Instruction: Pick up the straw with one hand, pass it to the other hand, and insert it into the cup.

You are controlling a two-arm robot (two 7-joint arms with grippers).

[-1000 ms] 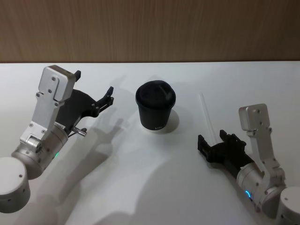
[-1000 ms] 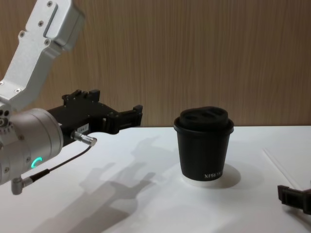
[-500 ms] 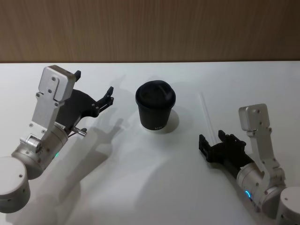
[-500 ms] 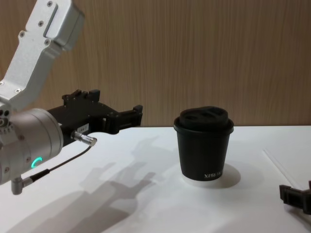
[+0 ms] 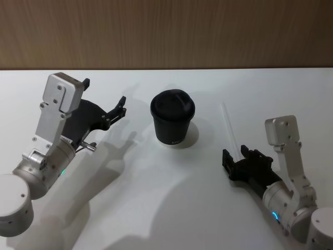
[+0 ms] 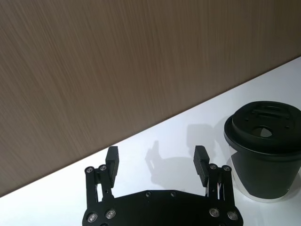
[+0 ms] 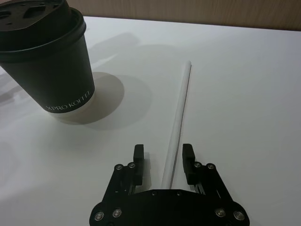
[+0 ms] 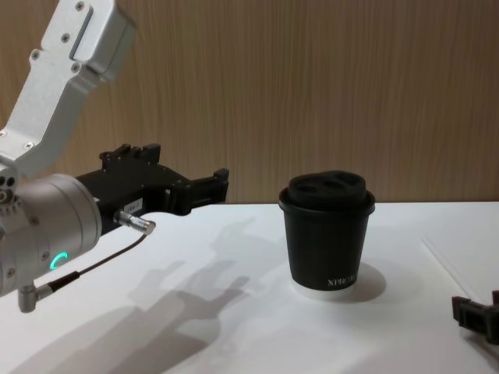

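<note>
**Right end effector straddling the straw's near end – not closed yet**

The straw is lying flat on the counter, to the right of the cup and apart from it. Its long axis is running away from the robot, nearly straight and tilting a little toward the cup at the far end.

The right end effector is sitting low over the straw's near end. Its fingers are parted and holding nothing. In the right wrist view the straw is passing up between the two fingers of the right end effector, slightly off-centre and nearer one finger than the other. Whether that finger is touching the straw I cannot tell. The straw's axis is lining up with the reach direction, so the fingers are closing across it, not along it. That looks like the right approach for a pinch.

The left end effector is hanging above the counter on the cup's left, well apart from the straw. It is spread wide and empty – clear in the left wrist view, where the cup is showing off to one side.

The right arm is plainly the nearer one. My read is that the pickup is about to start, with the handover and insertion both undone. The cup's lid is on, with its opening showing from the left wrist view.
</note>
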